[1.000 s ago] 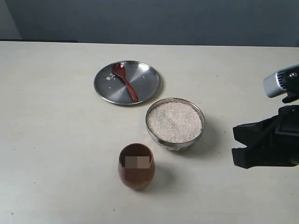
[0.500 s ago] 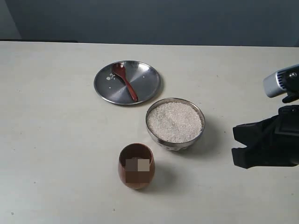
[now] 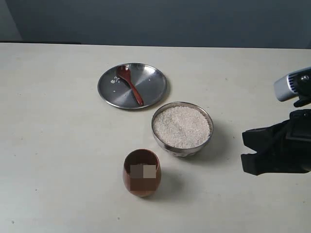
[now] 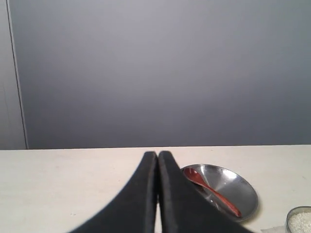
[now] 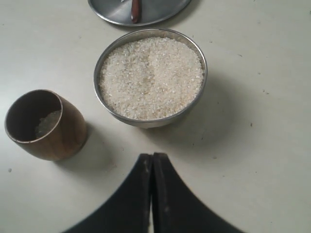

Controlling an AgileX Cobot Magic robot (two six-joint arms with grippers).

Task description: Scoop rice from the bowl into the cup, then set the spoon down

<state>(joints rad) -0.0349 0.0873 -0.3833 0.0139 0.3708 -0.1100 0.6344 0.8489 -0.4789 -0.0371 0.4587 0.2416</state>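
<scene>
A steel bowl [image 3: 162,137] heaped with white rice [image 3: 182,126] stands mid-table; the right wrist view shows the bowl [image 5: 197,102] and its rice [image 5: 150,77] too. In front of it and to the left stands the brown wooden cup [image 3: 141,173], and the right wrist view shows some rice in the bottom of the cup [image 5: 44,124]. The dark red spoon [image 3: 129,84] lies in the steel plate [image 3: 150,82], also visible as spoon [image 4: 209,190] in the left wrist view. My right gripper [image 3: 249,149] hovers right of the bowl, shut and empty [image 5: 152,156]. My left gripper [image 4: 158,154] is shut and empty, outside the exterior view.
A few rice grains [image 3: 113,80] lie on the plate beside the spoon's head. The table's far edge meets a grey wall [image 3: 155,19]. The pale tabletop [image 3: 53,136] stretches bare to the left of the cup and plate.
</scene>
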